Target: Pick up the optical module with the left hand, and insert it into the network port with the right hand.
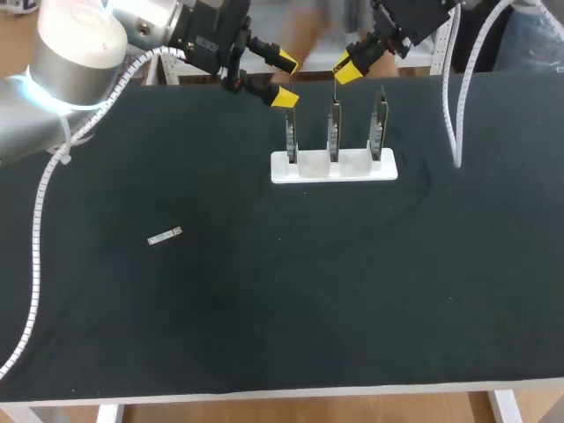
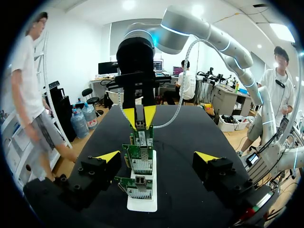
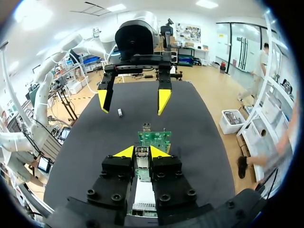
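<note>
Left gripper point(image 1: 285, 79) hangs with its fingers spread wide and nothing between them. The optical module point(image 1: 165, 236) lies flat on the table point(image 1: 352, 291), well apart from it, off toward its own arm's side. Just beside it, the right gripper point(image 1: 346, 69) is pinched narrow onto the network port point(image 3: 142, 159) atop a card point(image 2: 141, 137) in the white holder point(image 1: 333, 169) — the middle card of the three.

Black bench point(image 1: 264, 308) carrying a white holder point(image 1: 304, 169) with three circuit cards point(image 1: 378, 123) upright in a row. An optical module point(image 1: 164, 236) lies flat, well apart to the holder's left. The left pincer point(image 1: 285, 79), tips spread, hangs over the leftmost card point(image 1: 291, 137); the right pincer point(image 1: 346, 69) hangs above the middle card point(image 1: 334, 132).
</note>
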Tool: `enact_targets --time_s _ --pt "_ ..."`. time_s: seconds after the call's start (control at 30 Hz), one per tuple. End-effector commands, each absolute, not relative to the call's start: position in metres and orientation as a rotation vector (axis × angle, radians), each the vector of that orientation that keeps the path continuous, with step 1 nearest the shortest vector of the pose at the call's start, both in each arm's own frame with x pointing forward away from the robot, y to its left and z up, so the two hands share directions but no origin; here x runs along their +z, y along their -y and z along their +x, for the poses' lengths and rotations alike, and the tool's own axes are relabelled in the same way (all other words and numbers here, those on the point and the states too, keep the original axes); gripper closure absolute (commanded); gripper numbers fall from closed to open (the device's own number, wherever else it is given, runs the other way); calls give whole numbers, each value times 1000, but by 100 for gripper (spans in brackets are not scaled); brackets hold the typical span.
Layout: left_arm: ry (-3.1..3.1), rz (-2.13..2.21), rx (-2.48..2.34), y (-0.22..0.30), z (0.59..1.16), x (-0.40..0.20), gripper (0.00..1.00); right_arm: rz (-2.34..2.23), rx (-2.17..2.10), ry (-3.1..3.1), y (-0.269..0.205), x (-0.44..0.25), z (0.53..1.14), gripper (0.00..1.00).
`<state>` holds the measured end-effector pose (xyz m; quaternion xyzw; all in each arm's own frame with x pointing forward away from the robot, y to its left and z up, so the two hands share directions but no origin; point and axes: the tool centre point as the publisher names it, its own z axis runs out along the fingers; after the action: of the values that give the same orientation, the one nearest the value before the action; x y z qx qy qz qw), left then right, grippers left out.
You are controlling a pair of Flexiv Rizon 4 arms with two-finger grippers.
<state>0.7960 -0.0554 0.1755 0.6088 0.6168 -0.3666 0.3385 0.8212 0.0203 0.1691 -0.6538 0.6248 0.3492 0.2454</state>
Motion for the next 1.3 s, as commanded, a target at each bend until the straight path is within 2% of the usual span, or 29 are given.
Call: enact_targets --time_s 0.03,1.3 --pt "-1606 1589 -956 55 797 175 0 -1888 1134 -1675 -22 169 830 100" --pt "-1606 1589 -956 55 797 175 0 -1827 1103 -1712 -23 168 826 100"
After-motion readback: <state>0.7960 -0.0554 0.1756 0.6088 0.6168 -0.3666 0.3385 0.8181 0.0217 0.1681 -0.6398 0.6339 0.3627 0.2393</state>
